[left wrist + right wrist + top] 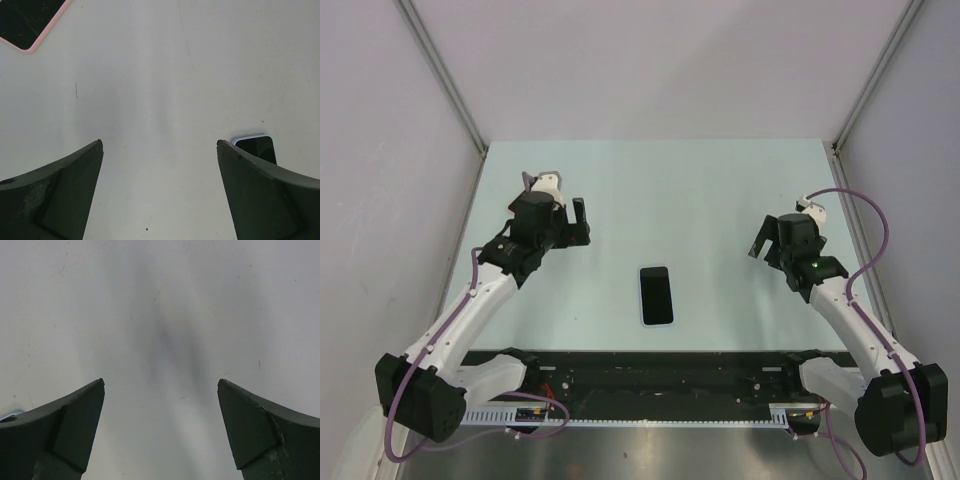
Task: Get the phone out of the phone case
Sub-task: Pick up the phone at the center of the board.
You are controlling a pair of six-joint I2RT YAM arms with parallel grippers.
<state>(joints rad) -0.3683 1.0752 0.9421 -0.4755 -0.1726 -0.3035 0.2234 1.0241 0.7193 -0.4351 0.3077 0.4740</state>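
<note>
The phone [656, 295] lies flat and screen up in its pale phone case [643, 297] at the middle of the table, between the two arms. My left gripper [578, 222] hovers to its upper left, open and holding nothing. My right gripper [761, 244] hovers to its right, also open and holding nothing. In the left wrist view a dark screen corner with a pale rim [256, 146] peeks from behind my right finger [260, 195]. The right wrist view shows only bare table between the fingertips [161, 382].
A second dark slab with a pink rim [31, 22] sits in the top left corner of the left wrist view; only a bit of it shows from above, behind my left gripper. Grey walls [380, 150] close in the pale green table [670, 190] on three sides. A black rail [660, 375] runs along the near edge.
</note>
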